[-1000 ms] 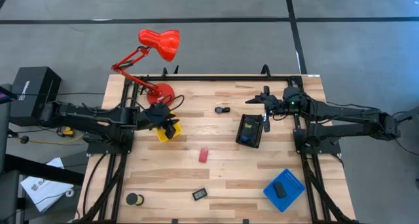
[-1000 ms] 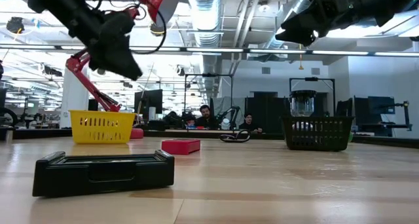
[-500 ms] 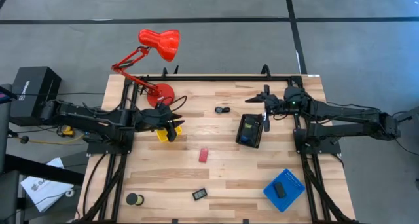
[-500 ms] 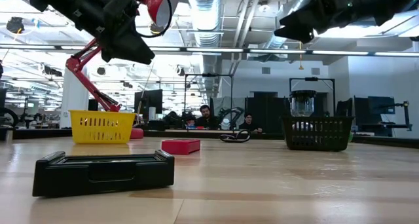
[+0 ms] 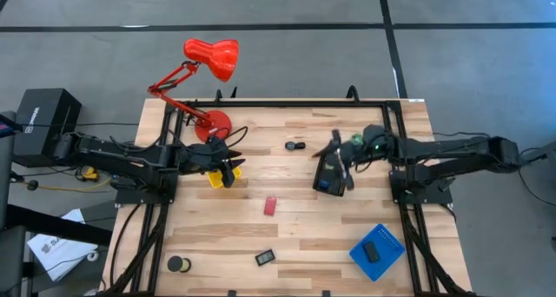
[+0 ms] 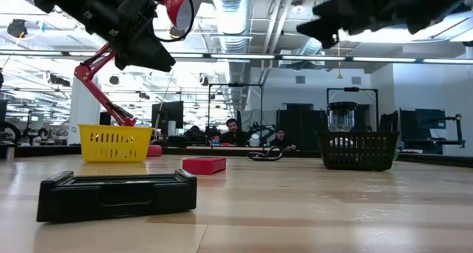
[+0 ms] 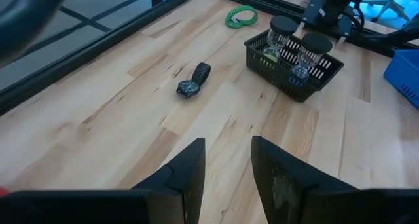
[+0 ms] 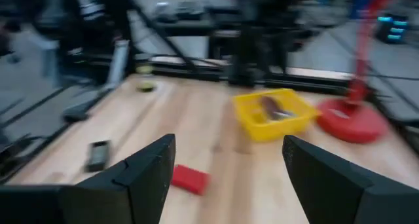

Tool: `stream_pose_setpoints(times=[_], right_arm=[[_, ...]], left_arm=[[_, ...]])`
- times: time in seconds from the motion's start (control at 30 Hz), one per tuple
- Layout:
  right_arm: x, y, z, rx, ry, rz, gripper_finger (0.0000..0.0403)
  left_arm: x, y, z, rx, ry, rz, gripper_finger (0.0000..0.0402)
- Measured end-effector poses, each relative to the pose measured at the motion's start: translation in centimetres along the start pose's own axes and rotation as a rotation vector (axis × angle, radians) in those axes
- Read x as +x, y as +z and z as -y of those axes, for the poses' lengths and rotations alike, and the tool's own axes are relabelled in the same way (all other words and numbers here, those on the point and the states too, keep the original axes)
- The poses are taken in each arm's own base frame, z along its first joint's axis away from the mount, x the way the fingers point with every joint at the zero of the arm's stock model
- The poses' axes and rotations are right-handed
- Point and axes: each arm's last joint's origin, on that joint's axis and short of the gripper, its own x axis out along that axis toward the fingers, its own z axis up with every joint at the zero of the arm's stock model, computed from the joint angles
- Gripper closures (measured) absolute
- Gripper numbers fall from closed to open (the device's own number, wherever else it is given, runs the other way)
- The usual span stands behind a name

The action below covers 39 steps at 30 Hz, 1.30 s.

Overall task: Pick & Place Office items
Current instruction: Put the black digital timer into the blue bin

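Left tool (image 5: 228, 165) hangs in the air over the yellow tray (image 5: 223, 175), fingers (image 7: 186, 178) a narrow gap apart and gripping nothing. Across the desk (image 5: 295, 223), the right tool (image 5: 337, 151) is up above the black tray (image 5: 331, 174), fingers (image 8: 147, 168) spread wide, nothing between them either. Inside that black tray stand two small jars with dark lids (image 7: 284, 29), side by side. Just beside it, toward the back rail, a green piece (image 7: 241, 16) lies on the wood. A black wristwatch (image 5: 294, 145) sits in the open between the two trays. The red block (image 5: 270, 206) lies near the middle of the desk, well apart from both tools. Nearer the front edge there's a small black block (image 5: 265, 257) and, off toward the left corner, a black disc (image 5: 177, 264). The blue tray (image 5: 377, 251) at front right carries one dark block (image 5: 372, 251). Something long and silvery lies in the yellow tray, seen from the right wrist; I can't tell what. The red lamp (image 5: 208, 62) stands at the back left.
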Motion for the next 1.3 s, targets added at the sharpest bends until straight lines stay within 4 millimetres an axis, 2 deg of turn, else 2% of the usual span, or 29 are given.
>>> stream_pose_setpoints(times=[0.27,0.4,0.57,0.7,0.83,1.03,1.3], right_arm=[[5.2,0.4,-5.9,-0.040,0.124,-0.101,0.0130],[8.6,0.5,-9.3,-0.047,0.116,-0.161,0.0130],[13.3,0.3,-13.4,-0.028,0.197,-0.214,0.0130],[16.9,-0.8,-16.1,-0.026,0.240,-0.261,0.0130],[20.2,-2.2,-17.6,-0.011,0.250,-0.298,0.0130],[23.8,-4.2,-18.4,0.017,0.239,-0.333,0.0130],[26.1,-7.4,-18.3,0.031,0.213,-0.475,0.0130]], left_arm=[[0.0,0.1,0.0,-0.024,-0.003,0.007,0.0285],[0.0,0.0,0.0,-0.028,-0.003,0.005,0.0285],[0.0,0.0,0.0,-0.014,-0.002,0.005,0.0285],[0.0,0.0,0.0,-0.014,-0.003,0.005,0.0285],[0.0,0.0,0.2,-0.010,-0.009,0.004,0.0285],[-0.3,-0.3,0.9,0.010,-0.045,-0.001,0.0285],[-0.9,-0.7,2.0,0.039,-0.102,-0.009,0.0285]])
